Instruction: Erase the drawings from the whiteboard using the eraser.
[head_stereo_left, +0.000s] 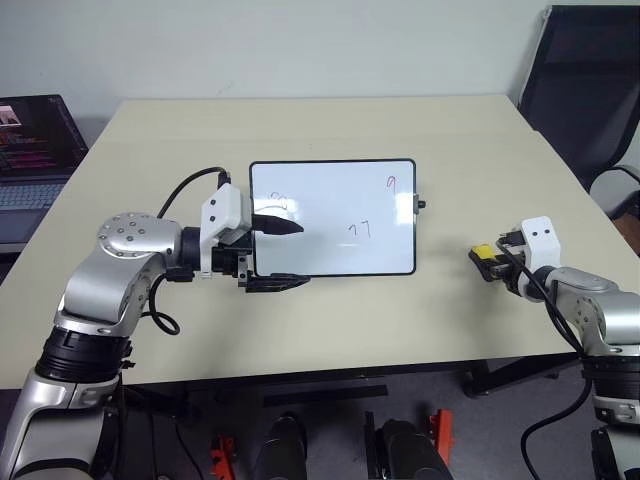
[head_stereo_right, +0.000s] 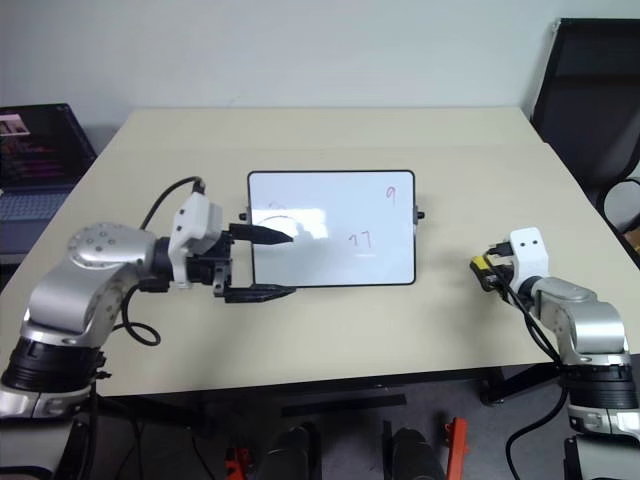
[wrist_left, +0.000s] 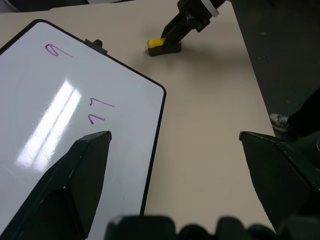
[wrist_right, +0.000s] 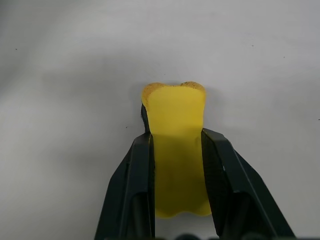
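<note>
The whiteboard (head_stereo_left: 335, 250) stands in the middle of the table. On it are the drawings: a reddish "9" (head_stereo_left: 392, 183) near its right corner, a "17" (head_stereo_left: 359, 229) in the middle, and a faint grey scribble (head_stereo_left: 280, 203) at the left. My left gripper (head_stereo_left: 301, 255) is open at the board's left end, one finger in front of the white surface and the other by its lower edge. Right of the board, my right gripper (head_stereo_left: 487, 262) is shut on the yellow eraser (wrist_right: 177, 105), which rests on the tabletop.
A laptop (head_stereo_left: 30, 150) stands off the table's left side. A black chair (head_stereo_left: 590, 90) is at the back right. Bare beige tabletop (head_stereo_left: 450, 140) surrounds the board.
</note>
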